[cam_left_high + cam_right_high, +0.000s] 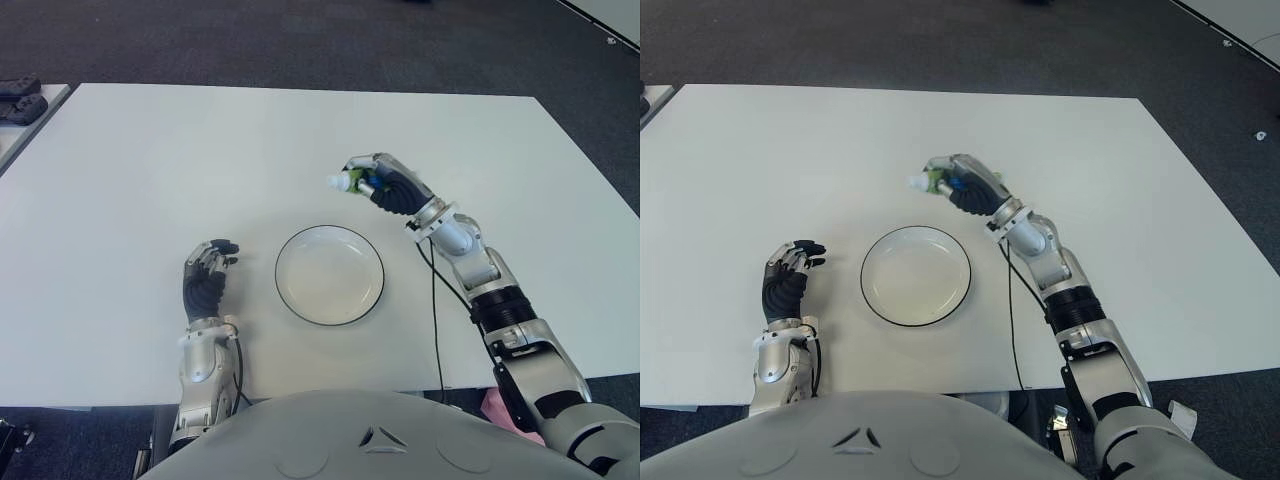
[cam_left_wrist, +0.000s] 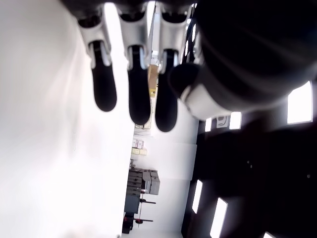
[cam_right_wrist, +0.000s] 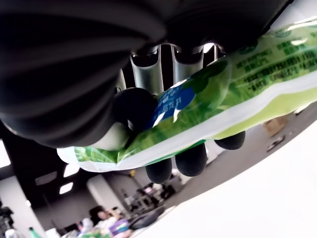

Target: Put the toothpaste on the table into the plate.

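The robot's right hand (image 1: 385, 185) grips the toothpaste (image 1: 352, 183), a green and white tube with a blue patch, its fingers (image 3: 190, 159) wrapped round the tube's body and its thumb pressed against the other side. The hand shows above the white table (image 1: 140, 180), beyond the plate (image 1: 330, 274) and a little to its right as the robot faces it, with the tube's white cap end pointing toward the robot's left. The toothpaste is clear of the plate; it is lifted off the tabletop, and only the hand touches it in the right wrist view.

The plate, white with a dark rim, lies flat on the table directly in front of the robot's torso, with nothing in it.

The left hand (image 1: 205, 278) shows just left of the plate, apart from its rim, its dark fingers (image 2: 139, 94) loosely bent and holding nothing.

A black cable (image 1: 435, 310) runs down along the right forearm, to the right of the plate
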`<act>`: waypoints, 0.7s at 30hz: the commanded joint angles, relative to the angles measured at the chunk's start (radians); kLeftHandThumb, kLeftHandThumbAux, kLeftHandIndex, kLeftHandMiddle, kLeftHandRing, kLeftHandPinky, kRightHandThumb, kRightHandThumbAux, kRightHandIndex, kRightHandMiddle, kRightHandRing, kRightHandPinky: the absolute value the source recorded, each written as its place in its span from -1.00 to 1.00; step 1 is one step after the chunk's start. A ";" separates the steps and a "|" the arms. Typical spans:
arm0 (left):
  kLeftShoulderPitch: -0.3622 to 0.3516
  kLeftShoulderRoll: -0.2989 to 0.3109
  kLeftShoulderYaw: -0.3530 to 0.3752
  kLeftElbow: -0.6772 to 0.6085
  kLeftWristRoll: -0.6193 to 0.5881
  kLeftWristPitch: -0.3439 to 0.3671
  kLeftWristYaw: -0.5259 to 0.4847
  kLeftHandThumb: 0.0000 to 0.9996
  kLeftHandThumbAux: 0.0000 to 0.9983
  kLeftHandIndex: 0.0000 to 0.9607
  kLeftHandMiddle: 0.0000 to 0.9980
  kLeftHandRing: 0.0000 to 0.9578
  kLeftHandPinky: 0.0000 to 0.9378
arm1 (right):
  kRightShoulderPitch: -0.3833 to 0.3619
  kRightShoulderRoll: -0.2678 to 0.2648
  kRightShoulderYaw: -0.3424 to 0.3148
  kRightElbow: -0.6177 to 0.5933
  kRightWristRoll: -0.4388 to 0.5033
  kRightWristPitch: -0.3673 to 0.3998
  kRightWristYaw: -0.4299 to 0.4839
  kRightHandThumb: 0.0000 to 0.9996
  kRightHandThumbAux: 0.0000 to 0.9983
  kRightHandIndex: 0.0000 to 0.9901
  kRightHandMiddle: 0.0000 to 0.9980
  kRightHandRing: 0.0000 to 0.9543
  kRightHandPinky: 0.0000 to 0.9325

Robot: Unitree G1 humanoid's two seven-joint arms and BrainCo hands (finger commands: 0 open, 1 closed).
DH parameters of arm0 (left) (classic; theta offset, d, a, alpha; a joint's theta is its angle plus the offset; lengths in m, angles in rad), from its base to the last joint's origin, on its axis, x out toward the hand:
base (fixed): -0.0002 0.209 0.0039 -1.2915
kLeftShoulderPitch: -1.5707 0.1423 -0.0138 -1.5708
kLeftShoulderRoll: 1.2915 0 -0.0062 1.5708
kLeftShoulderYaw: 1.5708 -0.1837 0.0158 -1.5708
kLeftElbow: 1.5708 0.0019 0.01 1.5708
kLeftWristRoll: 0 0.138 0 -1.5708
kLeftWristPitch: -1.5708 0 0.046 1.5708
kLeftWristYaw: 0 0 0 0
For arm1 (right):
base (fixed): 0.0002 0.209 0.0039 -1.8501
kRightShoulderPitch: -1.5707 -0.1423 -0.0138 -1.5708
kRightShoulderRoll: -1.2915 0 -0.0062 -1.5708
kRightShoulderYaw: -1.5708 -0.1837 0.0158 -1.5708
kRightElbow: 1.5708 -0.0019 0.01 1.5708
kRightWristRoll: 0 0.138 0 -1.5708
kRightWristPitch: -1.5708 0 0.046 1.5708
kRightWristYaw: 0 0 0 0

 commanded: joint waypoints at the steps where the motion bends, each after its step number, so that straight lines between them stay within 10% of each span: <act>1: -0.008 -0.050 0.005 0.053 -0.009 0.036 0.012 0.43 0.45 -0.12 -0.07 -0.13 -0.14 | 0.001 -0.013 0.019 -0.070 0.012 -0.030 0.066 0.71 0.35 -0.16 0.19 0.77 0.82; 21: -0.018 -0.043 0.005 0.066 -0.016 0.028 0.008 0.43 0.45 -0.12 -0.09 -0.17 -0.21 | 0.024 -0.026 0.108 -0.098 -0.056 -0.186 0.179 0.70 0.35 -0.16 0.13 0.78 0.85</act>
